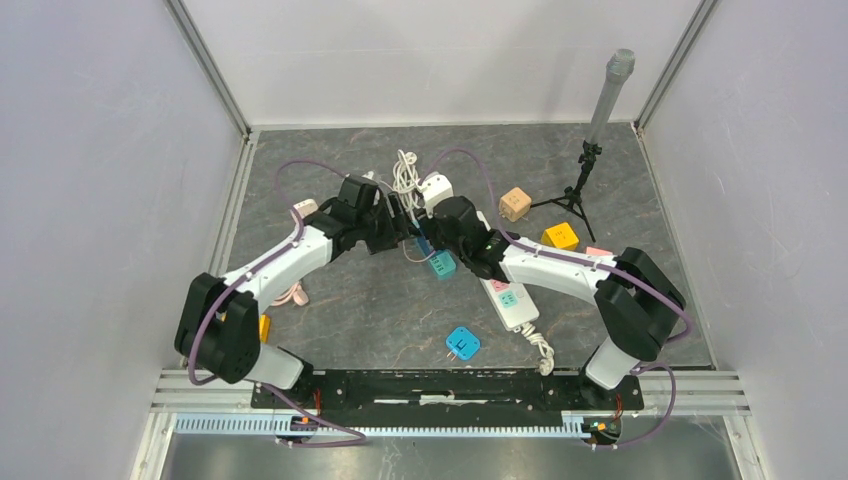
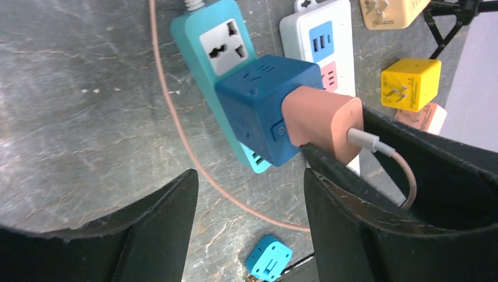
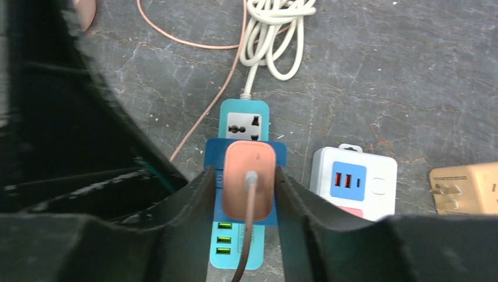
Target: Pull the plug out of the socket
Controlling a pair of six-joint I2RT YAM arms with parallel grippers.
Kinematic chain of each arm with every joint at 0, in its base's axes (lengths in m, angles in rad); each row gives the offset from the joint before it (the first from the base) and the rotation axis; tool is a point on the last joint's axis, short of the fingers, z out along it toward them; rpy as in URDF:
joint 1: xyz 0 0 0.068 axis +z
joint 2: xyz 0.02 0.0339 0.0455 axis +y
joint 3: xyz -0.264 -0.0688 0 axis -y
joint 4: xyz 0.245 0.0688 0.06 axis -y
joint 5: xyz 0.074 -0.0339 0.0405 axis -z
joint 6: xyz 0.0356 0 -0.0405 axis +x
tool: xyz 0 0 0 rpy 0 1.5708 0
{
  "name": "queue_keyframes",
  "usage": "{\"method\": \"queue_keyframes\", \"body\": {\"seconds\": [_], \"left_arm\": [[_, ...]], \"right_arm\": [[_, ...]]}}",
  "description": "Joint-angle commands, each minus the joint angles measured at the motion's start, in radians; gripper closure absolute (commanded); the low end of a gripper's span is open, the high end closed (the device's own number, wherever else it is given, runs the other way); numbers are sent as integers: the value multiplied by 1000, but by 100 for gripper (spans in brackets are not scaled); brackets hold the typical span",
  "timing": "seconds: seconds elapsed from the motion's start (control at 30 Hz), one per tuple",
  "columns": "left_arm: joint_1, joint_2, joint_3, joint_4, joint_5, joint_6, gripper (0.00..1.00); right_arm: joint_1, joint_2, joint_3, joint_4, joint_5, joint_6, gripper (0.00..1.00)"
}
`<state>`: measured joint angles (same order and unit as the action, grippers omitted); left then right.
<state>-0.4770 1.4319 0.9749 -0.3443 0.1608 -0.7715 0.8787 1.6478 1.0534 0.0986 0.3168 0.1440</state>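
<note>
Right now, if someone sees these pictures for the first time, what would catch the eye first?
The pink plug sits in a dark blue adapter cube on the teal power strip, at the centre of the top view. The right gripper has a finger close on each side of it. The left gripper hangs open just beside, holding nothing.

On the teal power strip (image 2: 187, 44), a dark blue cube adapter (image 2: 252, 108) carries a salmon-pink plug (image 3: 249, 176) — beside the strip, a white block (image 3: 352, 182) with blue and pink panels — grey marbled table (image 3: 382, 70) beneath.
</note>
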Motion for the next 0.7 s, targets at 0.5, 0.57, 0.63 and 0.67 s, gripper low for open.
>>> {"method": "queue_keyframes", "body": {"seconds": [0.5, 0.57, 0.63, 0.67], "left_arm": [[4, 155, 22, 164, 100, -44, 43], [5, 170, 25, 153, 103, -39, 44], [5, 182, 17, 150, 102, -34, 45], [5, 186, 10, 147, 97, -30, 46]], "right_arm": [[2, 12, 27, -17, 8, 24, 65], [2, 16, 29, -22, 7, 27, 65], [2, 17, 28, -22, 2, 36, 65], [2, 18, 27, -22, -1, 40, 66]]}}
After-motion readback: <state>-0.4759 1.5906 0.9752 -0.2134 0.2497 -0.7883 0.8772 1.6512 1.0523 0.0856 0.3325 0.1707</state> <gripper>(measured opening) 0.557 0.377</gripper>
